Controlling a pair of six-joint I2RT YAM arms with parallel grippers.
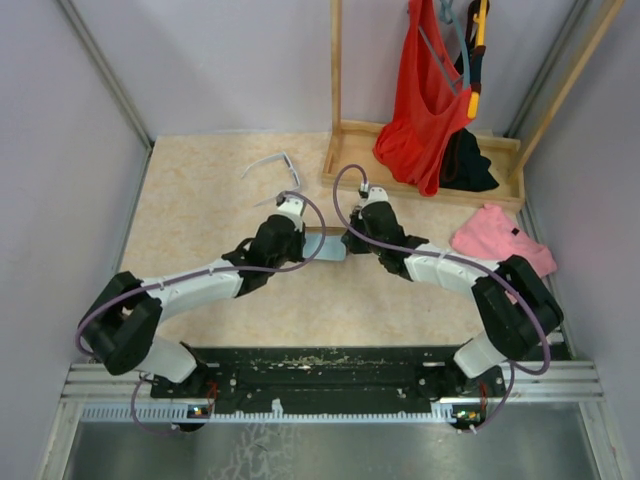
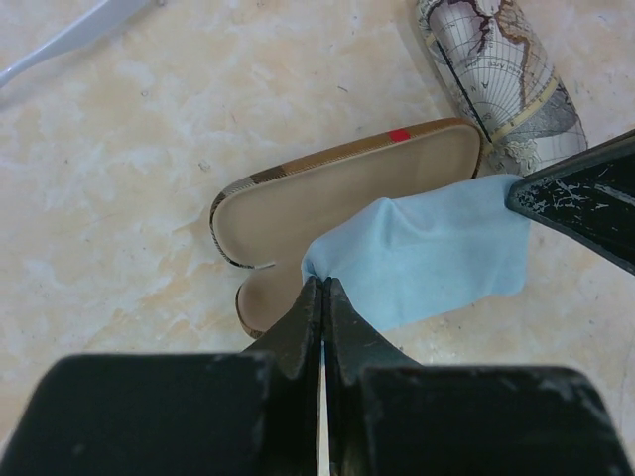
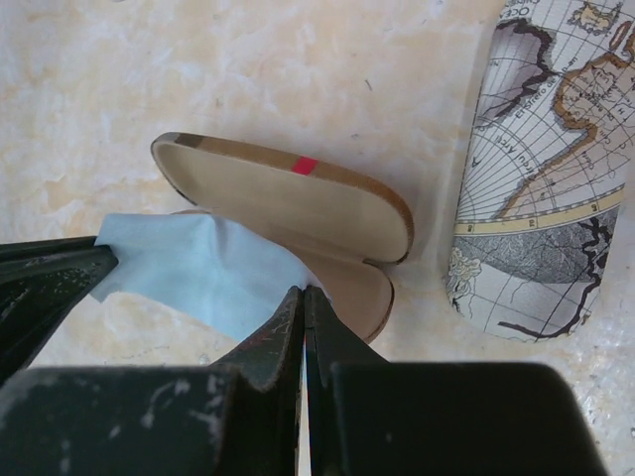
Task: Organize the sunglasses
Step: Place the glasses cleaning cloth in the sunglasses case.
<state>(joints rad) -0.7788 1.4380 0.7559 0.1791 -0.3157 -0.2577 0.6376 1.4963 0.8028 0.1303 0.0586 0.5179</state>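
Looking down from above, we see both arms reaching toward the middle of a pale marbled table (image 1: pixel 200 220), their wrists nearly meeting. From there the fingertips are hidden under the wrists, so the grip shows only in the close views.

In the left wrist view, the left pincer (image 2: pixel 322 296) is clenched on one corner of a light blue cloth (image 2: pixel 427 253). The right pincer (image 3: pixel 303 302) is clenched on the opposite end of it, and the cloth hangs stretched between the two. Each pincer shows in the other's view only as a dark, scuffed tip cut off by the frame edge.

Directly beyond the left pincer lies an open case (image 2: pixel 337 193) with a tan lining, a brown striped rim and a small red mark. The cloth covers part of its nearer half, so we cannot tell what that part holds. Beyond the right pincer and to its right lies a map-printed case (image 3: pixel 541 169), closed, just beside the open one and cut off by the frame.

The sunglasses (image 1: pixel 272 165) we can make out are a white pair, lying on the table beyond the left pincer and apart from it. The left wrist view catches only one pale arm of them at its top-left corner.

Farther off, beyond the right pincer, stands a wooden rack (image 1: pixel 420 140) with a red garment (image 1: pixel 425 90) hanging and a dark garment (image 1: pixel 468 165) on its base. A pink cloth (image 1: pixel 500 240) lies to the right.
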